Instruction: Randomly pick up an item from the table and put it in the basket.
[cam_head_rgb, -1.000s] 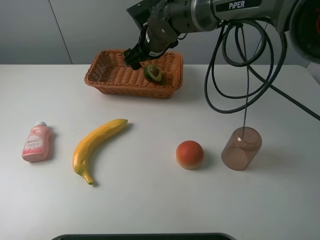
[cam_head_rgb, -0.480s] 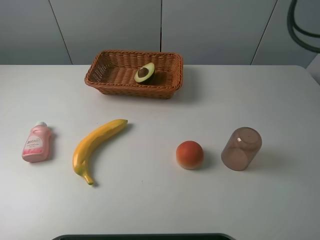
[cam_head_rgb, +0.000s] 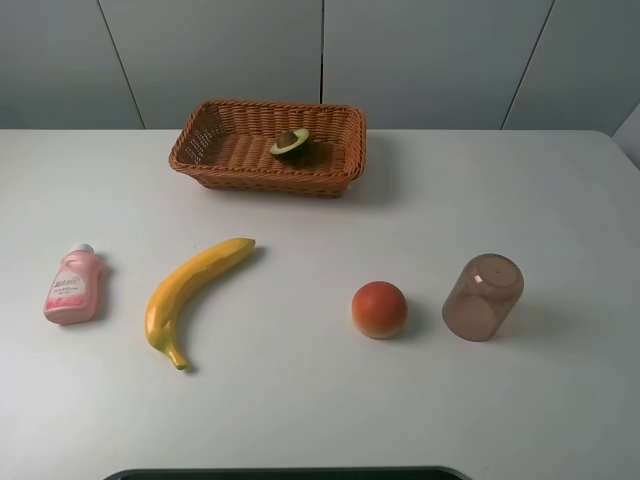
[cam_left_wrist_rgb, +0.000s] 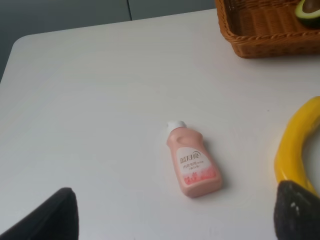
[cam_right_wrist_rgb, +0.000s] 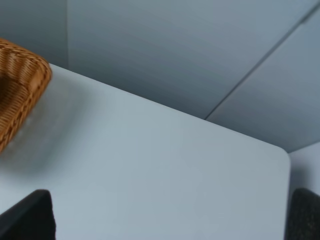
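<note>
Nearest on the table (cam_head_rgb: 300, 400), a pink bottle (cam_head_rgb: 73, 285), a banana (cam_head_rgb: 195, 290), a round orange-red fruit (cam_head_rgb: 379, 308) and a translucent brown cup (cam_head_rgb: 483, 297) lie well apart, while the wrist views show the left gripper (cam_left_wrist_rgb: 170, 217) and the right gripper (cam_right_wrist_rgb: 165, 215) each spread wide with nothing between the fingertips. Farther back, the halved avocado (cam_head_rgb: 290, 146) rests inside the basket (cam_head_rgb: 260, 178), right of its middle, so the task looks finished. It seems light, firm and smooth-skinned with a rounded back, so a hold across its widest part would probably slip least.
</note>
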